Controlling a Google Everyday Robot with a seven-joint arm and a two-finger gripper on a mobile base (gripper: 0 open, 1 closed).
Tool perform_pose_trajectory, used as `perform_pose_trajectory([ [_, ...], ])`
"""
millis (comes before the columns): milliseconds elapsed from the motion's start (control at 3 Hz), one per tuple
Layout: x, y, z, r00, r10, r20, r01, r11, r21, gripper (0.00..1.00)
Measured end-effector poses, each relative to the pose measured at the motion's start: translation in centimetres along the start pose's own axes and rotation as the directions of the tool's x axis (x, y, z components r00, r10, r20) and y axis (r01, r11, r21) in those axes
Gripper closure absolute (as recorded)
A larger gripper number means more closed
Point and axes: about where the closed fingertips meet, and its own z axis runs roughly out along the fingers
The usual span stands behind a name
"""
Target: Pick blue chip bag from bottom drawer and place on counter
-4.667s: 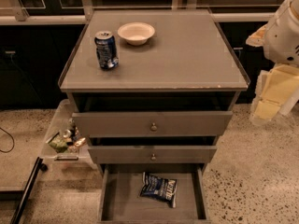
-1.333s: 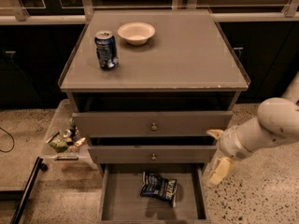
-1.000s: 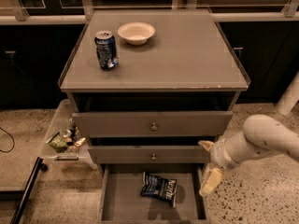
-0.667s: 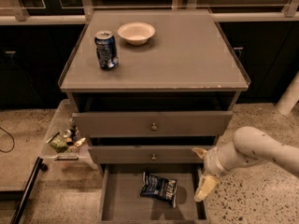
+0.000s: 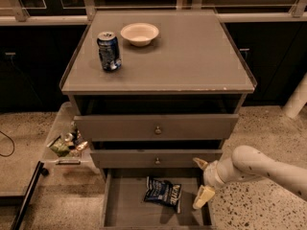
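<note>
Gripper hangs spread and empty at the bottom drawer's right edge. Blue chip bag lies just left of it, ungrasped. Grasp, lift and placement on the counter above remain outstanding.

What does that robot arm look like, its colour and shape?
The arm is a smooth, rounded, off-white tube with small dark spots and no visible cables. It ends in the gripper, at the right side of the bottom drawer, which has two pale yellowish, wedge-shaped fingers.

Lab-like room: terrazzo floor, dark cabinets; the gripper hangs spread above the bottom drawer, right side.
</note>
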Motion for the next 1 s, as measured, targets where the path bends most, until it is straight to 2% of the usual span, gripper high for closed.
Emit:
perform_pose_trajectory([
  [333,1.5,-0.5,4.2,0.999,0.036,0.009,-0.036,0.9992,0.018,0.00],
  [1000,5.7,-2.7,11.6,0.992,0.066,0.111,-0.076,0.9932,0.088,0.00],
])
